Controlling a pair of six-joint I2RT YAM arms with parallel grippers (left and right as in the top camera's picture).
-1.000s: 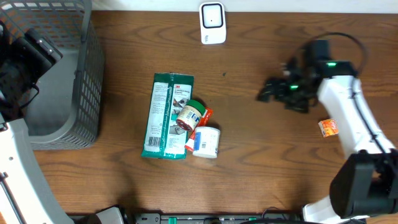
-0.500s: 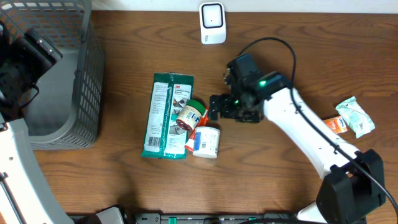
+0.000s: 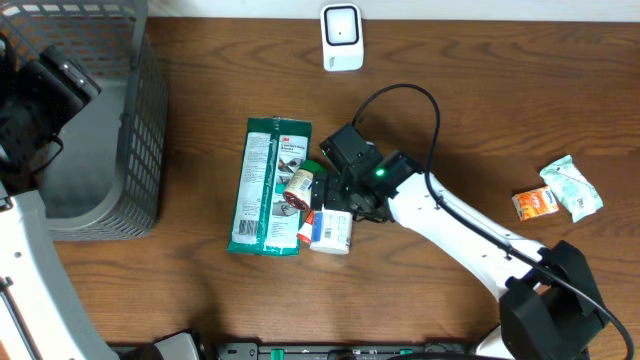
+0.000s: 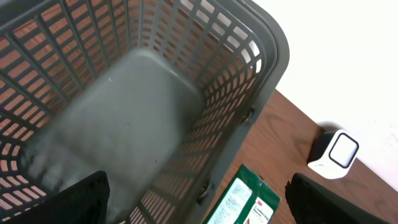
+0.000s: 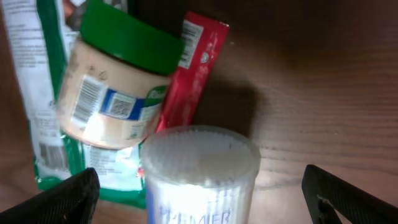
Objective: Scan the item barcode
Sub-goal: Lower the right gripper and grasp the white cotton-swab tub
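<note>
We find the white tub (image 5: 200, 163) at lower centre of the right wrist view, just beside the green-lidded jar (image 5: 118, 81). Our right gripper (image 5: 202, 202) hovers over it, spread wide and empty. We judge the tub light, rigid and slick: grasp its round sides.

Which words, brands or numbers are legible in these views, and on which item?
"3M": top corner of the green packet.
Lettering on the white tub: cut off by the frame edge, but seems to read "PREMIER".
Print on the jar and red sachet: too blurred.
</note>
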